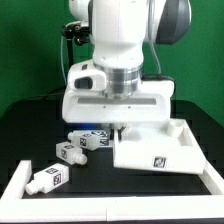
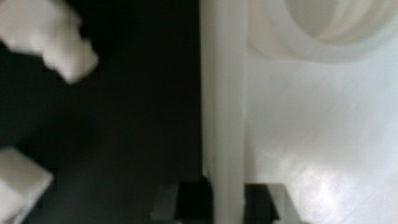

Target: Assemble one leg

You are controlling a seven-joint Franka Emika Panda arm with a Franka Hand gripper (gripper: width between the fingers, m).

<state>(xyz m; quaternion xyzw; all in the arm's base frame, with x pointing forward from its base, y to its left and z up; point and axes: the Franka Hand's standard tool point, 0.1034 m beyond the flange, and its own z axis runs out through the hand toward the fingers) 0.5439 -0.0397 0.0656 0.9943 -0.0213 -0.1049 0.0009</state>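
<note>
I count one tray [image 1: 140,150], large, white and square with a raised rim and one black-and-white tag on it. The legs are small white pegs with tags. I can separate three of them for sure, all to the exterior view's left of the tray. One leg [image 1: 47,180] lies farthest from the tray and one [image 1: 68,153] lies nearer. A tagged group [image 1: 90,139] lies just beside the tray's corner. This group may be two legs close together, but I cannot tell. All of them lie loose on the surface, and none is joined to the tray. There is one white arm [image 1: 118,40].

The surface [image 1: 110,180] is black and dull. A low white rail [image 1: 20,185] runs along it on the side of the legs far from the tray. Behind the arm there is a green wall [image 1: 20,60].

The jaws are down at the tray's edge on the side where the legs are. In the wrist view the gap between them is narrow. One dark pad [image 2: 183,200] stands on each side of the tray's upright rim [image 2: 222,110], and the rim fills this gap, so the jaws look closed on the rim. They hold no leg. The tray's floor has a round hollow [image 2: 347,30]. On the dark side of the rim there are blurred white shapes that I cannot name.
</note>
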